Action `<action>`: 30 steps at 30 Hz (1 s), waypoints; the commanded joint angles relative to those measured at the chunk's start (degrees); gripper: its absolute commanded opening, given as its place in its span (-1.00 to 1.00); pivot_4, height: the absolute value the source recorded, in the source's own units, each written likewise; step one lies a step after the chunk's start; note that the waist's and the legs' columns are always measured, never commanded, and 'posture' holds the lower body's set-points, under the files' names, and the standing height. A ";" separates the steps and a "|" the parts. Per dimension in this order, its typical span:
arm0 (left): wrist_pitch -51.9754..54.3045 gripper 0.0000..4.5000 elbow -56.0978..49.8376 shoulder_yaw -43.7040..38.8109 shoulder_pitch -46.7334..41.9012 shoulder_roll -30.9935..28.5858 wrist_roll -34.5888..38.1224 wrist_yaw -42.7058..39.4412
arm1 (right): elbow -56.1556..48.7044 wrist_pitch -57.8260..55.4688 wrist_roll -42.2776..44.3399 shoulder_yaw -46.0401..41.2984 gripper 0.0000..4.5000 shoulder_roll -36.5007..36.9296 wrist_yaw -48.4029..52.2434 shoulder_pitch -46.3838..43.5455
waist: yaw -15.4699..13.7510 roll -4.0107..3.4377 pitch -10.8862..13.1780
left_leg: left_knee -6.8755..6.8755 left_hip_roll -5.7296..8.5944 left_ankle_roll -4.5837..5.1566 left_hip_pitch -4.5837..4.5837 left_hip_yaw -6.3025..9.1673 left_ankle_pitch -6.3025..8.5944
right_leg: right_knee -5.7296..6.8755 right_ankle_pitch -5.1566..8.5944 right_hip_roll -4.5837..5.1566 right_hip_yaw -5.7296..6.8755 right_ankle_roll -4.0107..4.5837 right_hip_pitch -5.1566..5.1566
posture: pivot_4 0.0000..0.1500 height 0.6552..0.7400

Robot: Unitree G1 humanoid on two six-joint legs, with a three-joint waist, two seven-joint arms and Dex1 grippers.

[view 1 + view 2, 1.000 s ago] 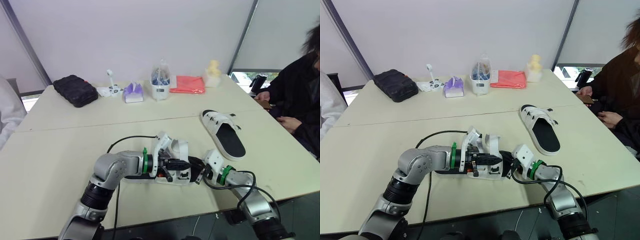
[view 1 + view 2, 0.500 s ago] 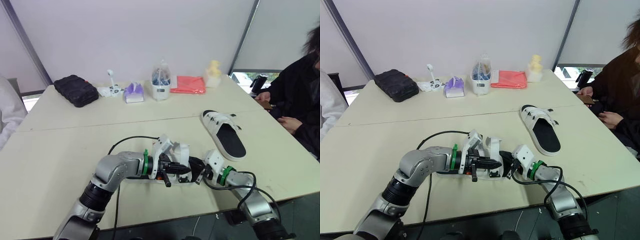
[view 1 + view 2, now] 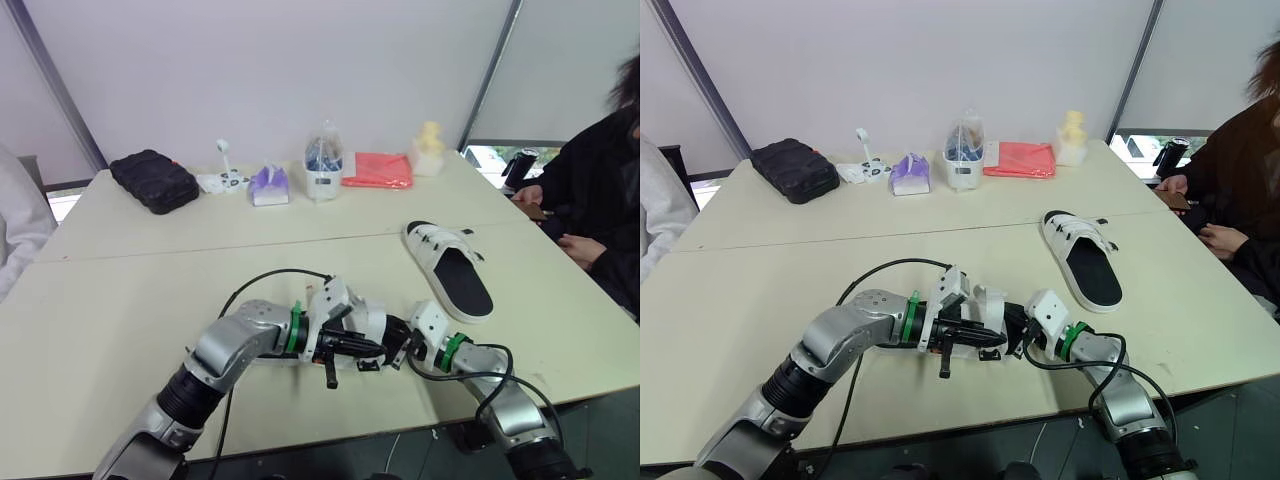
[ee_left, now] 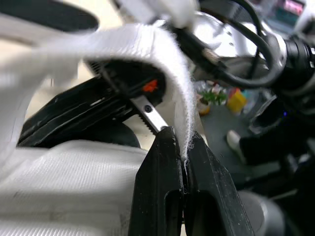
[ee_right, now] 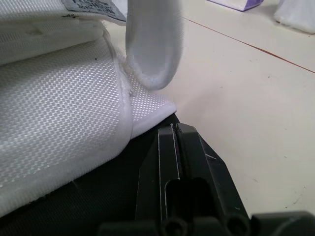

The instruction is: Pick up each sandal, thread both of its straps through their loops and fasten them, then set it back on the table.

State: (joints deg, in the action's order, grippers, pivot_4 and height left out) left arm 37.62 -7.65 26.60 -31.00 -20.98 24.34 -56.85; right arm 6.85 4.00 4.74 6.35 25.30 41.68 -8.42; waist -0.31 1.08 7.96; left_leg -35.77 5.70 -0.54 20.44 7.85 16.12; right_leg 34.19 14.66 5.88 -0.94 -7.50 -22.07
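Note:
A white sandal with a black sole (image 3: 368, 322) lies near the table's front edge, held between both grippers. My left gripper (image 3: 368, 347) reaches in from the left and is shut on the edge of one white strap (image 4: 147, 42), pinching it at its fingertips (image 4: 181, 140). My right gripper (image 3: 401, 346) meets the sandal from the right. Its fingers are shut (image 5: 174, 129) at the black sole's edge, under the white mesh upper (image 5: 59, 118) and a curled strap end (image 5: 152, 44). The second sandal (image 3: 450, 268) lies flat farther right, untouched.
Along the far edge stand a black pouch (image 3: 151, 180), a purple tissue pack (image 3: 267, 185), a clear container (image 3: 322, 165), a red cloth (image 3: 377, 170) and a yellow figure (image 3: 428, 138). A person (image 3: 600, 200) sits at the right. A black cable (image 3: 270, 275) loops over my left arm.
My left gripper has pushed right and toward the near edge, drawing the strap down. The strap that stood up now lies lower over the sandal. The right gripper has stayed put.

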 commanded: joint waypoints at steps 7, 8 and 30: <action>-14.04 -0.99 2.65 4.08 3.84 -2.52 -7.59 -5.81 | 3.74 -5.69 -2.60 5.07 -1.00 -0.46 1.25 5.15 | -0.29 -0.02 -0.08 | 0.07 -0.12 -0.04 -0.04 0.00 0.02 | 0.00 0.06 -0.04 0.01 0.12 -0.01 | 1.00 1.00; -15.05 -0.99 2.91 3.96 4.07 -2.47 -7.84 -6.19 | 3.69 -5.78 -2.59 5.10 -1.00 -0.50 1.22 5.13 | -0.31 -0.02 -0.10 | 0.09 -0.14 -0.04 -0.04 0.00 0.02 | 0.00 0.08 -0.04 0.01 0.15 -0.01 | 1.00 1.00; -29.60 -0.99 17.30 4.70 -0.07 -0.06 -12.86 -18.51 | 0.01 -7.82 -2.42 5.28 -1.00 -0.24 0.55 7.86 | -0.46 -0.14 -0.64 | 0.14 -0.25 -0.08 -0.05 0.00 0.09 | 0.00 0.09 -0.26 0.04 0.15 -0.04 | 1.00 1.00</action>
State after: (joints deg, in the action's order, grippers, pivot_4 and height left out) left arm 9.07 6.85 28.55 -32.64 -19.99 15.64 -75.13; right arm 2.86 0.79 4.74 6.34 25.26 40.40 -5.59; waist -0.76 0.94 7.32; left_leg -35.63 5.44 -0.63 20.38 7.85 16.23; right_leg 34.19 14.76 5.62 -0.90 -7.33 -22.12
